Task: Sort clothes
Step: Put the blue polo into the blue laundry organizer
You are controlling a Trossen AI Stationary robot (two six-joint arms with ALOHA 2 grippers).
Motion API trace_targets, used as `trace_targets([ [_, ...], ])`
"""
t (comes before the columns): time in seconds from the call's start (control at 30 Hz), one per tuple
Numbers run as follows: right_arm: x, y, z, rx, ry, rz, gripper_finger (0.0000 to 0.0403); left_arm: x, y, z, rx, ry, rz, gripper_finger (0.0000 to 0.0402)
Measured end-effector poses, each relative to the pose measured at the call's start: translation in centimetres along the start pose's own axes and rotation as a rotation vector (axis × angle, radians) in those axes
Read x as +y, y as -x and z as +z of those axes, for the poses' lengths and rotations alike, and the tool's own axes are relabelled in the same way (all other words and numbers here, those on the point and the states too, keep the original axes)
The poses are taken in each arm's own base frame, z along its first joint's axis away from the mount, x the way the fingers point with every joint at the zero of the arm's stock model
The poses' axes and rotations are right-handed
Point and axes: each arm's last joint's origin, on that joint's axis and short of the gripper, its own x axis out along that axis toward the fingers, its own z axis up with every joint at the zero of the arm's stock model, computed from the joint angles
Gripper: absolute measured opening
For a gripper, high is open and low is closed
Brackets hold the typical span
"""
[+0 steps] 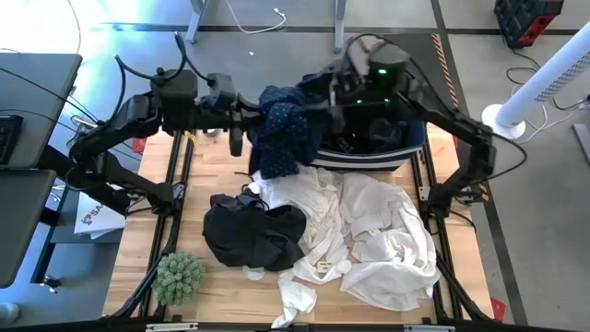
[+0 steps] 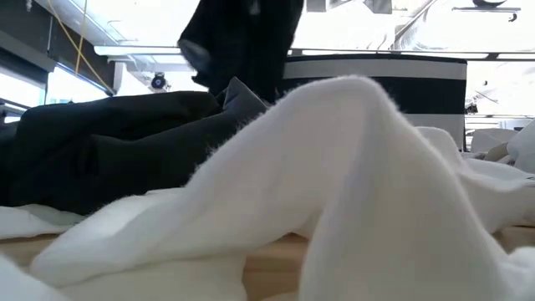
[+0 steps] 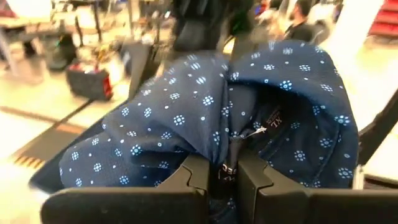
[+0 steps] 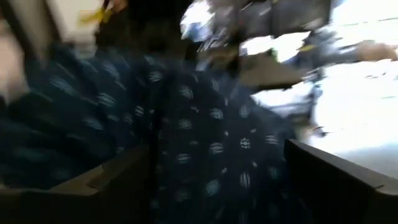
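A navy blue garment with light dots hangs in the air beside the navy bin; it also shows in the low view. My left gripper is shut on it. My right gripper is open over the bin's left end, its fingers wide apart on either side of the same garment. A black garment and several white garments lie spread on the table. My left gripper pinches a bunched fold of the navy garment by its collar label between its two fingers. The fingers come level from the table's left. The garment is lifted and hangs below and around them. My right gripper: I cannot tell whether its fingers touch the cloth.
A green spiky plant stands at the table's near left corner. The bin with a white band stands at the far right. The wooden table top is bare at the left. A person shows in the room beyond.
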Motion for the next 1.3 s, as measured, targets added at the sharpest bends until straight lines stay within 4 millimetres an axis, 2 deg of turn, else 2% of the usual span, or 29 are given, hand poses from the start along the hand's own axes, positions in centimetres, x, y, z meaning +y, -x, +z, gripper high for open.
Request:
trace_targets([
  [0.13,-0.1,-2.8,-1.3,0.079,-0.027,0.18,0.0336,-0.3,-0.3,0.6,-0.066,-0.028,-0.018,0.0024],
  [0.27,0.4,-5.0,-2.7,0.122,-0.079,0.257,0.0293,-0.4,-0.3,0.9,-0.099,-0.034,-0.015,0.0032],
  [0.37,1.0,-6.3,-3.5,0.144,-0.086,0.279,0.0234,-0.3,-0.3,0.9,-0.104,-0.034,-0.007,0.0034],
  [0.47,1.9,-7.3,-3.9,0.14,-0.083,0.302,0.0152,-0.2,-0.4,0.9,-0.111,-0.02,0.056,0.0038],
  [0.6,2.6,-7.8,-4.2,0.151,-0.105,0.303,0.0036,0.4,-0.2,0.9,-0.102,0.0,0.112,0.0077],
  [0.7,2.7,-7.5,-3.5,0.118,-0.128,0.269,0.0032,0.7,0.6,0.9,-0.098,0.007,0.134,0.0127],
  [0.8,2.7,-5.7,-1.8,0.052,-0.112,0.214,0.0033,1.2,2.2,1.2,-0.09,0.004,0.205,0.0174],
  [0.93,2.9,-1.8,1.0,-0.044,-0.055,0.154,0.0032,1.7,5.0,1.5,-0.11,0.005,0.348,0.0208],
  [1.13,4.4,5.9,5.6,-0.256,0.122,-0.019,0.0032,2.2,8.4,1.9,-0.166,0.025,0.463,0.021],
  [1.3,6.3,12.8,9.5,-0.56,0.316,-0.24,0.0032,2.3,9.1,1.8,-0.168,0.028,0.485,0.0209],
])
